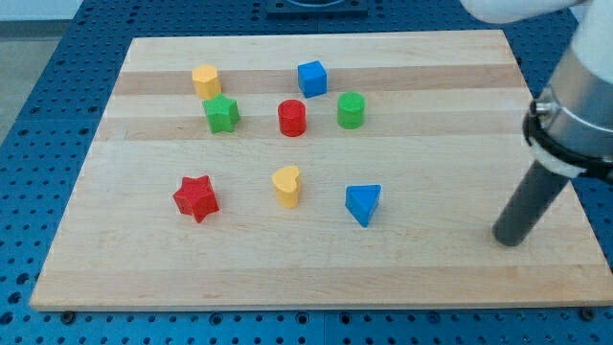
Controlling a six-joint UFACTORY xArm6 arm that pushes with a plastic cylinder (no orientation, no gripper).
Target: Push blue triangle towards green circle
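My tip (510,239) is a bare rod with no jaws to spread or close; it rests well to the view's right of the blue triangle (363,203). That small wedge looks light, rigid and smooth, likely to slide and twist, so I would press its lower face. The green circle (351,110), a matte cylinder, stands beyond the triangle, toward the view's top, on the pale wooden board (441,86).
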